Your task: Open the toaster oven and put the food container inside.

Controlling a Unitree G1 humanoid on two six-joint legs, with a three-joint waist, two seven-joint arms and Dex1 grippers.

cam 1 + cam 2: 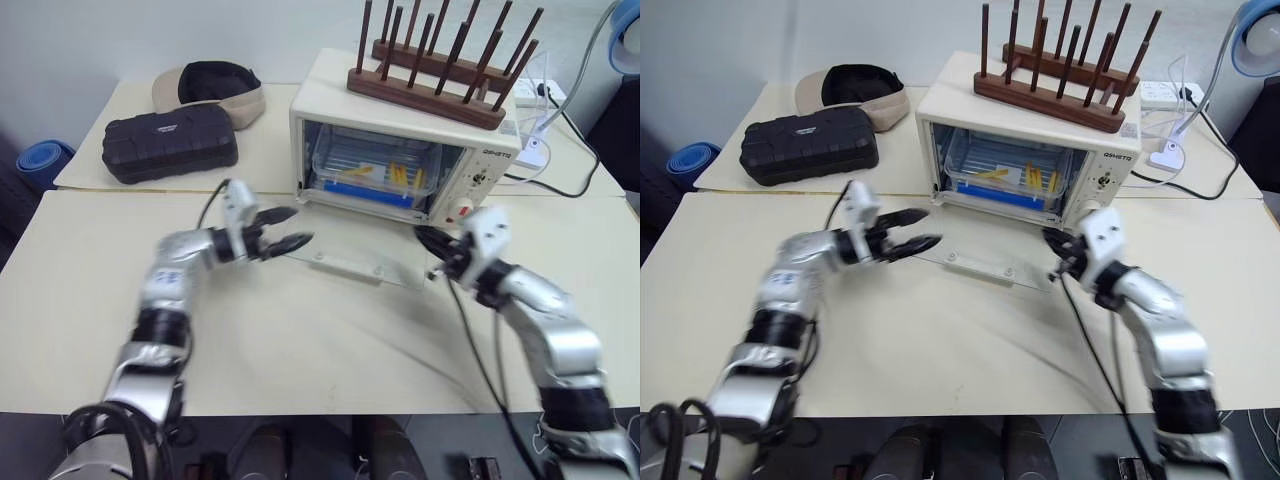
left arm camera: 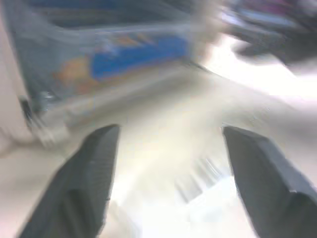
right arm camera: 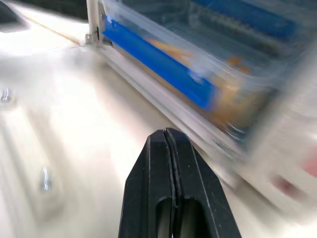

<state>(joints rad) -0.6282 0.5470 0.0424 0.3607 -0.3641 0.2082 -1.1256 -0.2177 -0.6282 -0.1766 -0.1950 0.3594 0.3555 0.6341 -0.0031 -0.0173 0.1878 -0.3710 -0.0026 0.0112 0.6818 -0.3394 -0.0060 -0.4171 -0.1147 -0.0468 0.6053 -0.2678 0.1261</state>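
Cream-coloured desk boards are carrying everything, with a pale wall standing behind the far edge. Toward that far edge the cream-white boxy toaster oven is sitting with its glass drop-down door lying flat open toward the near edge. The small clear rectangular plastic food container, with blue clips and yellow-orange strips inside, is already resting on the rack in the oven. A wooden peg rack is standing on the oven's roof; a black zippered hard case and a cap are lying near the far left corner. The left pincer is hovering empty with its fingers spread beside the door's left end. The right pincer is closed on nothing, just beside the door's right end. Both arms are crowding the lowered glass, so I judge a careless swing could knock the door or drag the oven.
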